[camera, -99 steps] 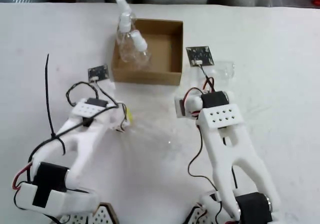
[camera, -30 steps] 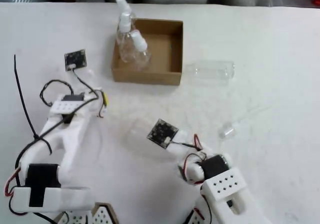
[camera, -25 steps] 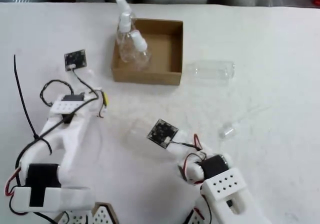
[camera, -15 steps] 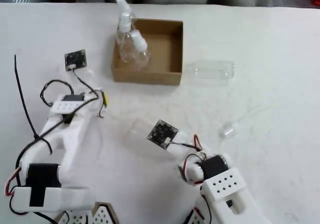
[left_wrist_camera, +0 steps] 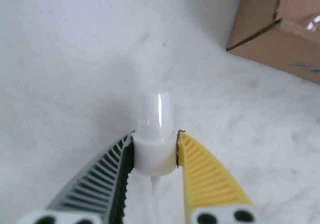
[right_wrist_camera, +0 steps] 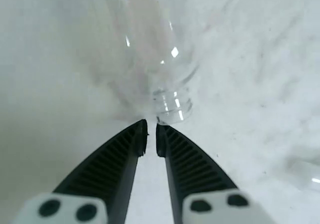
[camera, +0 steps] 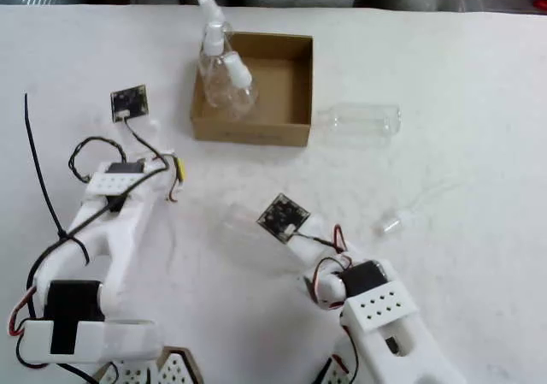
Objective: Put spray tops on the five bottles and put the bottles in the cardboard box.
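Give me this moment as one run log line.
left gripper shut on spray top | right gripper shut, by neck of lying bottle | capped bottles in cardboard box

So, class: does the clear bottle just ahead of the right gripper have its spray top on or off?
Off. In the right wrist view the bottle shows a bare, open threaded neck, facing the right gripper.

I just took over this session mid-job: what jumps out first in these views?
The left gripper clamps a white plastic spray top near the brown cardboard box, which holds capped clear bottles against one wall. The right gripper, shut and empty, sits at the open neck of an uncapped clear plastic bottle lying on the white table.
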